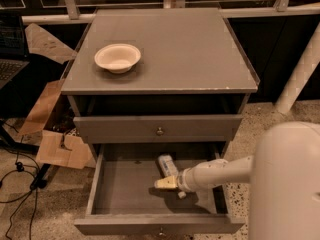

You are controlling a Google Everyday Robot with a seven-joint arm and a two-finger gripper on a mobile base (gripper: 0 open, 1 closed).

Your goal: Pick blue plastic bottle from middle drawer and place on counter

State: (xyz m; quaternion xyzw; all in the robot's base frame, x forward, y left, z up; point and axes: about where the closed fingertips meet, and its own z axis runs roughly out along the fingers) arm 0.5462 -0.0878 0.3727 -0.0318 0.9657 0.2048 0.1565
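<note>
The blue plastic bottle (167, 165) lies on its side on the grey floor of the open middle drawer (122, 186), right of centre and towards the back. My gripper (169, 184) reaches in from the right, low inside the drawer. It sits over the middle of the bottle and hides that part. The counter (185, 49) is the flat grey top of the cabinet above.
A shallow cream bowl (117, 57) stands on the left part of the counter. A shut drawer front with a brass knob (159, 131) is just above the open drawer. Cardboard pieces (60, 149) and cables lie on the floor at left. A white post (300, 74) stands at right.
</note>
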